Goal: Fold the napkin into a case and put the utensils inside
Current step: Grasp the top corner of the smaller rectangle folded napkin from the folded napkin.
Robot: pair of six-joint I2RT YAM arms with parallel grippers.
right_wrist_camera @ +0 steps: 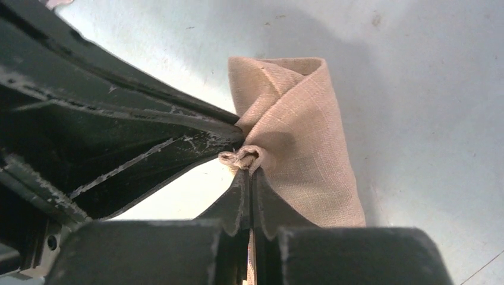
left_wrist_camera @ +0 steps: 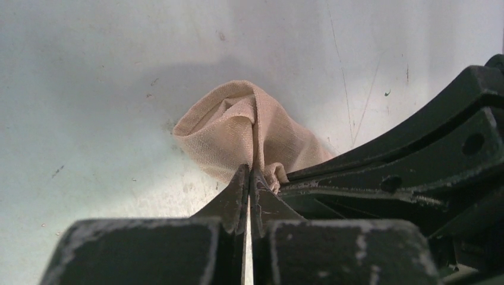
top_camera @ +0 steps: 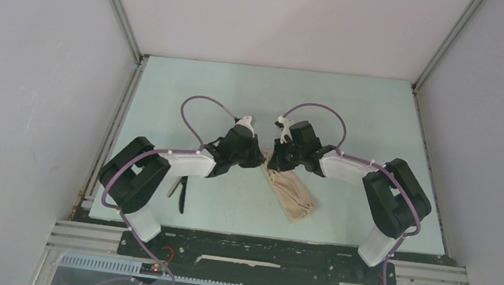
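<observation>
left gripper & right gripper both shut tight on one end of the napkin, mid counter; rest of cloth lies toward near edge; knife and fork by near-left corner

My right hand is pinched tight on a bunched bit of the napkin edge. The folded cloth lies just ahead of it on the pale counter. My left hand reaches in from the left, its tip against the same bunch.

You have two hands before you, the left hand and the right hand, one napkin, one black knife, one silver fork, one table
</observation>
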